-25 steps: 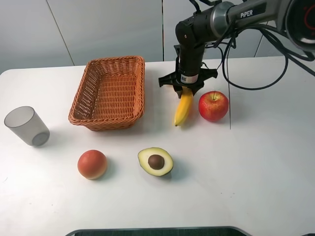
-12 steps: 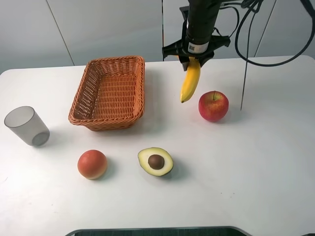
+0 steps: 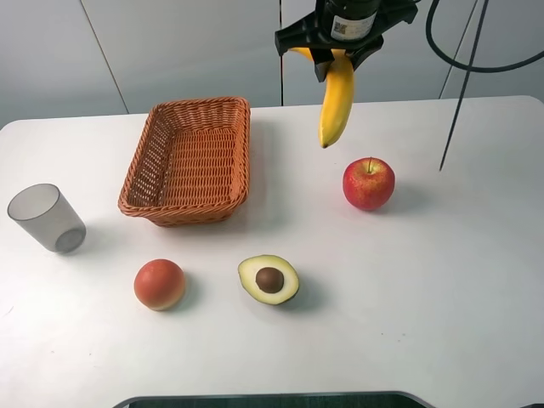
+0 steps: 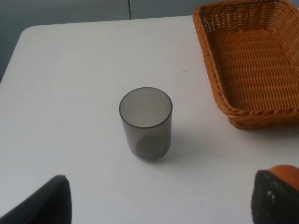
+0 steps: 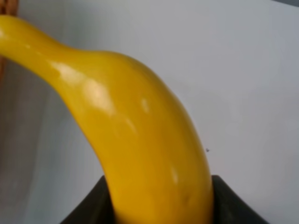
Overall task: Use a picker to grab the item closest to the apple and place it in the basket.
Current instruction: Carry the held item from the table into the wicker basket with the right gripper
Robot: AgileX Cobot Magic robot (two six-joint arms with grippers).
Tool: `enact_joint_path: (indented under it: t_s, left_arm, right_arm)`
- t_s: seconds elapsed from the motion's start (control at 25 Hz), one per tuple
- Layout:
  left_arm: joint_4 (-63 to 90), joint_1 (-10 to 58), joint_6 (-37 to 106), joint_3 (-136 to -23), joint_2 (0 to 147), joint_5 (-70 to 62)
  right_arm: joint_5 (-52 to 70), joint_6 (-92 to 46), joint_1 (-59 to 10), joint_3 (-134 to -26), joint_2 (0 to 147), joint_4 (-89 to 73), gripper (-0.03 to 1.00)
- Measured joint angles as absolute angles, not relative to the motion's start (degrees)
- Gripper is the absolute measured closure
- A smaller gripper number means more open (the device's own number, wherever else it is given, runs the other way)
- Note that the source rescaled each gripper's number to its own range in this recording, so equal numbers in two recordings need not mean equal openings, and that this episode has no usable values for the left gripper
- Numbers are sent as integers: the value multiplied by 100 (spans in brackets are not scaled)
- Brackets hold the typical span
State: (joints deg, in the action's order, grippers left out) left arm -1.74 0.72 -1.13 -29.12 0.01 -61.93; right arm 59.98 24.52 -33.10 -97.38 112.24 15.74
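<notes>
Banana (image 3: 337, 100) hangs higher than before, clamped at its top by right gripper (image 3: 333, 54)

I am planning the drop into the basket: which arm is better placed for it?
Right. The right gripper holds the banana aloft beside the basket; the left gripper is open, empty, near the cup.

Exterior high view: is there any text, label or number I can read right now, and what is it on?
On the right gripper, a white sticker: print too small to read.
Nothing else: no text shows on the banana, basket, cup or apple in any view.
</notes>
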Motion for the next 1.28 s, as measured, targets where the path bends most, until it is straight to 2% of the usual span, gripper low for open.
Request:
enact_joint_path:
  t_s: [0.52,0.76,0.96,1.28]
  left_arm:
    - [-174,72,-100,-2912,1,-6193]
    - [-174,72,-111,-2912,1,-6193]
    - [-174,72,-111,-2912,1,-6193]
    - [-174,72,-111,-2912,1,-6193]
  right_arm:
    - [5183,2495,-3906,-10063,11613,1174,95]
    - [4156,2537,-4199,-10647,12160,1136,95]
    - [3125,2641,-4367,-10686,12506,1106,95]
    - [2466,2676,-4415,-10686,12917,1106,95]
